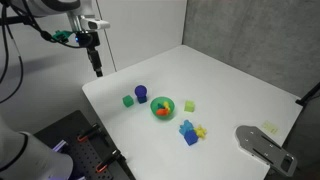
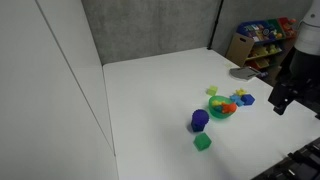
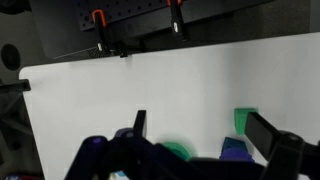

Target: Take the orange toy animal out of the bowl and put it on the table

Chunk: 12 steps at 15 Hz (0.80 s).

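The green bowl [image 1: 163, 110] stands near the middle of the white table [image 1: 230, 85], with the orange toy animal [image 1: 163, 104] inside it. In the other exterior view, the bowl [image 2: 224, 112] and the toy [image 2: 230, 107] show near the table's right side. My gripper [image 1: 97, 66] hangs open and empty, high above the table's edge and well apart from the bowl; it also shows in an exterior view [image 2: 282, 102]. In the wrist view the open fingers [image 3: 200, 128] frame bare table, and a green shape [image 3: 176, 149] that may be the bowl is partly hidden.
A dark blue-purple toy [image 1: 141, 93] and a green cube [image 1: 128, 101] stand beside the bowl. A light green toy [image 1: 189, 104], a blue toy [image 1: 188, 134] and a yellow toy [image 1: 200, 130] lie close by. A grey object [image 1: 262, 146] lies at the table's corner.
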### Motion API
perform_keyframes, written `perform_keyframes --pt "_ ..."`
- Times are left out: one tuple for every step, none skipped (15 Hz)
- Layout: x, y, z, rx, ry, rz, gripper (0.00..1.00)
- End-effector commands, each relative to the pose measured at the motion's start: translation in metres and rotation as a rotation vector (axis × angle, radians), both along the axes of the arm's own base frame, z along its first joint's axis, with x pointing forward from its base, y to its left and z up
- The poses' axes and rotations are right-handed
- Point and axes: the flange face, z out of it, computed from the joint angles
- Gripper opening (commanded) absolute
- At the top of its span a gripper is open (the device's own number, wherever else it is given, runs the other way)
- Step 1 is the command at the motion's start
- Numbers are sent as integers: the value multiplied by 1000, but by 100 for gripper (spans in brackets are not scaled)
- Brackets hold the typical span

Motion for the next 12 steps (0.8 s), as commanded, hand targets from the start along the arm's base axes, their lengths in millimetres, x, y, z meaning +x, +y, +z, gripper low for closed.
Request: perform_keyframes --pt "0 0 0 0 1 0 100" --pt "0 0 0 0 1 0 100" --pt "0 0 0 0 1 0 100" --pt "0 0 0 0 1 0 100" --pt "0 0 0 0 1 0 100" --pt "4 0 2 1 -1 -7 100" --pt "7 0 3 1 -4 -9 100" --pt "11 -1 5 1 -6 -13 100" --pt "16 -3 7 -3 -15 -18 100" --pt "20 -5 8 -4 -17 -24 100" --pt "26 -6 9 -6 -22 -29 100" --pt "32 -8 10 -5 -25 -36 100"
